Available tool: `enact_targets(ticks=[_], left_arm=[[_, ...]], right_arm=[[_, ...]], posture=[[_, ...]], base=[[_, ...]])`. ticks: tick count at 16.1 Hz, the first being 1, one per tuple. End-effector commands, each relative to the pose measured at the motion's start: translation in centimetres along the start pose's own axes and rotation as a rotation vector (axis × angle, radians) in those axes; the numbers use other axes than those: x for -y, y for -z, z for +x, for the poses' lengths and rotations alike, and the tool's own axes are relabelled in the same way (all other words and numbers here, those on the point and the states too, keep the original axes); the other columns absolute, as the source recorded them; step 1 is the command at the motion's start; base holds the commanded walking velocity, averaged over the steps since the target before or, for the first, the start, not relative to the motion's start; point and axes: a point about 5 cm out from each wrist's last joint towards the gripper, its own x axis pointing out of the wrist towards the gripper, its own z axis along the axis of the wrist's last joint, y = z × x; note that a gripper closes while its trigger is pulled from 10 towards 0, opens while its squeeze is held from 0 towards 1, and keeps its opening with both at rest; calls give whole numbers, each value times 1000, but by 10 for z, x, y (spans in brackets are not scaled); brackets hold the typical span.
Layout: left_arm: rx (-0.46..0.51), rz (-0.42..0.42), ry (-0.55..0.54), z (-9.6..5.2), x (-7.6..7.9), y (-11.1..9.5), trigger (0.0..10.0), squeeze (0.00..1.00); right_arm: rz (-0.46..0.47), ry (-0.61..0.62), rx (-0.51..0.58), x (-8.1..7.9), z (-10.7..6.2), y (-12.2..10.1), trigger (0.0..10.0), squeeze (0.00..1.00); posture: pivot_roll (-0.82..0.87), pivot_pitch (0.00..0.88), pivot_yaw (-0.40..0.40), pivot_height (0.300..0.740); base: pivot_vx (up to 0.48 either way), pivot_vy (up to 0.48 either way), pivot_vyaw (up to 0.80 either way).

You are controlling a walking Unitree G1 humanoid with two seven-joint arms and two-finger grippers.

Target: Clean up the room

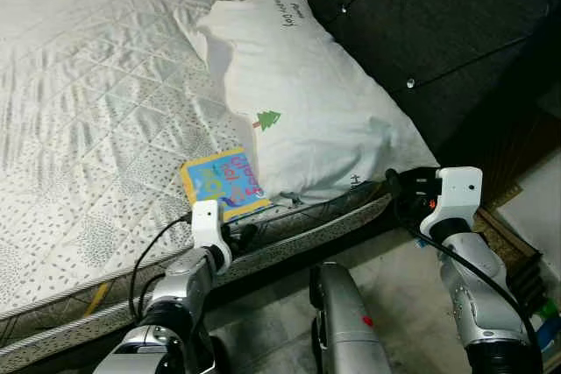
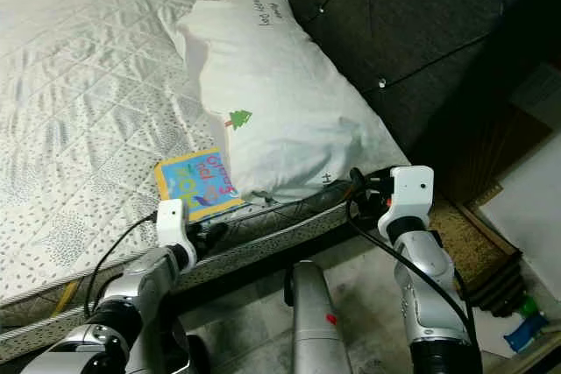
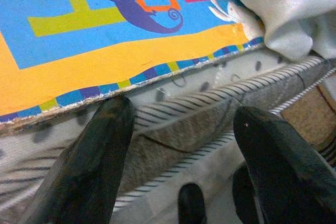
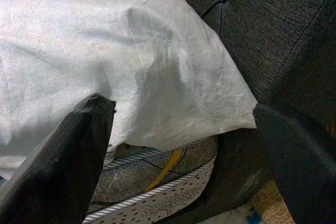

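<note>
A colourful children's book (image 1: pixel 223 182) lies on the mattress (image 1: pixel 96 102) near its edge, partly tucked under a white pillow (image 1: pixel 298 111) with a small green tree print. My left gripper (image 3: pixel 181 156) is open at the mattress edge just below the book (image 3: pixel 94 30), not touching it. My right gripper (image 4: pixel 184 150) is open too, held at the pillow's lower corner (image 4: pixel 157 77) beside the dark headboard (image 4: pixel 283 35); nothing sits between its fingers.
A dark tufted headboard (image 1: pixel 438 32) with button studs stands behind the pillow. The mattress's piped edge (image 1: pixel 289 234) runs in front of me. To the right are a woven mat (image 2: pixel 465 243) and small items on the floor (image 2: pixel 526 321).
</note>
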Motion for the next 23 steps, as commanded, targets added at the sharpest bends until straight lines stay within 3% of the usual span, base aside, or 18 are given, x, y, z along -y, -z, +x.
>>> enact_targets(ticks=[1, 8, 16, 19, 21, 22, 23], left_arm=[[12, 6, -53, -3, -13, -4, 10000, 0], [25, 11, -76, -6, -21, -7, 10000, 0], [80, 69, 66, -2, 16, -11, 10000, 0], [155, 120, 110, -8, 31, -22, 10000, 0], [261, 152, 113, -16, 36, -35, 10000, 0], [366, 205, 61, -24, 32, -44, 10000, 0], [405, 224, 20, -27, 27, -46, 10000, 0]], right_arm=[[-3, 19, -3, 6, -2, 0, 10000, 0], [-2, 19, -7, 5, 1, 1, 10000, 0], [13, -5, 19, -4, 12, -4, 10000, 0], [24, -15, 28, -10, 20, -5, 10000, 0], [38, -21, 27, -15, 23, -6, 10000, 0], [65, -42, 4, -26, 25, -2, 10000, 0], [72, -61, -5, -34, 25, 0, 10000, 0]], posture=[[-253, 187, -19, 574], [-242, 172, -18, 574], [-205, 136, -23, 574], [-181, 117, -23, 574], [-167, 107, -23, 574], [-148, 80, -26, 574], [-145, 75, -27, 574]], base=[[0, 0, 0], [0, 0, 0], [0, 0, 0], [0, 0, 0], [0, 0, 0], [0, 0, 0], [0, 0, 0]])
